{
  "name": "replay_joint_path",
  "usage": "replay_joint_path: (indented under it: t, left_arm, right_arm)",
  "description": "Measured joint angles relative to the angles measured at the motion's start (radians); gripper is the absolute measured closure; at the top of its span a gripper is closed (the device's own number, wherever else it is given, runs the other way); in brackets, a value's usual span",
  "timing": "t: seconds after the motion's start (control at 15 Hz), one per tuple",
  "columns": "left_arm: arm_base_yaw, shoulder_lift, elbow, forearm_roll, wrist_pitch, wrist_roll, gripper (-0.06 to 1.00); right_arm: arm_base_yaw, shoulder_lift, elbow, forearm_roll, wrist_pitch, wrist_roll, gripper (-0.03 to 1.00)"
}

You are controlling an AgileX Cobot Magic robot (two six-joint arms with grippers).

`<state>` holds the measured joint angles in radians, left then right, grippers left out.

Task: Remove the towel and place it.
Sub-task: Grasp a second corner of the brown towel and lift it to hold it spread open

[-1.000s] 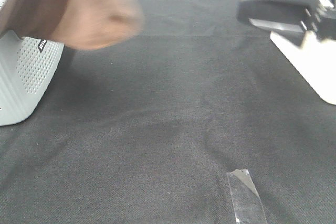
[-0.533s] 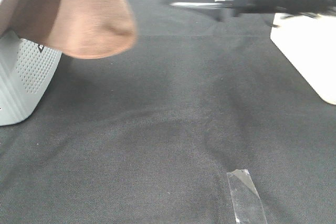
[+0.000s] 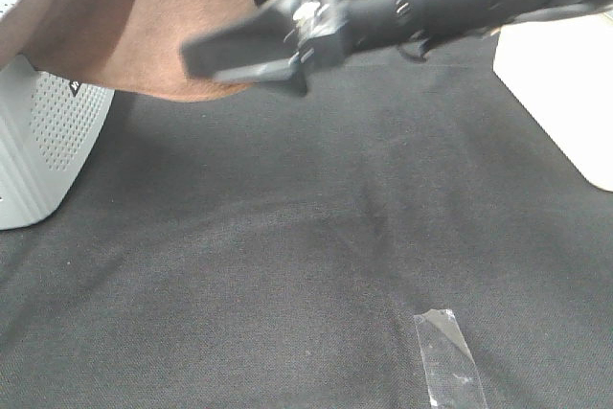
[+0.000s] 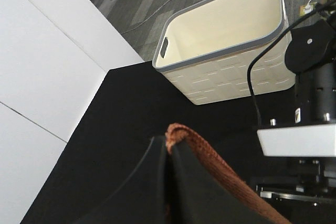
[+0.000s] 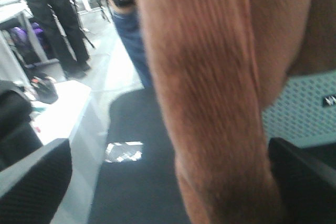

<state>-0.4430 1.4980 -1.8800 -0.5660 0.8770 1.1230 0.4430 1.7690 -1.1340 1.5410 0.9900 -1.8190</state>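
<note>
The left gripper (image 4: 168, 153) has its two dark fingers pressed together on a folded edge of the towel (image 4: 215, 169). The brown plush rises as a small hump just above the fingertips and runs off along one of them. The right gripper (image 3: 230, 31) reaches in over the black cloth (image 3: 287, 237) toward the grey perforated basket (image 3: 43, 141) with its jaws spread wide. In the high view it is blurred and sits in front of the towel's hanging lower end. From the right wrist camera the towel hangs as a thick vertical fold between the two spread fingers (image 5: 34, 182), one on either side of it. Whether either pad touches the plush cannot be told. The towel hangs in the air by the top of the grey basket, on the side that faces the middle of the cloth. Its rounded lower end is clear of the cloth, and its upper part runs out of the high view. Whether it touches the basket's rim cannot be told. A strip of clear tape (image 3: 448, 361) lies flat on the cloth, well apart from the grey basket, toward the near edge. A cream basket (image 4: 231, 77), open at the top, stands at the opposite side of the cloth from the grey basket, apart from the towel.
</note>
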Motion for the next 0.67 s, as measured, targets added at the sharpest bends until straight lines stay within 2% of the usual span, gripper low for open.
replay_joint_path:
  t: [0.2,0.53,0.67]
  left_arm:
    - [0.000,0.000,0.000,-0.017,-0.033,0.000,0.94]
    - [0.000,0.008,0.000,-0.010,-0.015,0.000,0.94]
    - [0.000,0.008,0.000,-0.006,-0.014,0.000,0.94]
  right_arm:
    - [-0.001,0.011,0.000,-0.024,-0.036,0.000,0.09]
    - [-0.001,0.011,0.000,0.024,-0.055,0.001,0.55]
    - [-0.001,0.011,0.000,0.013,-0.058,0.001,0.74]
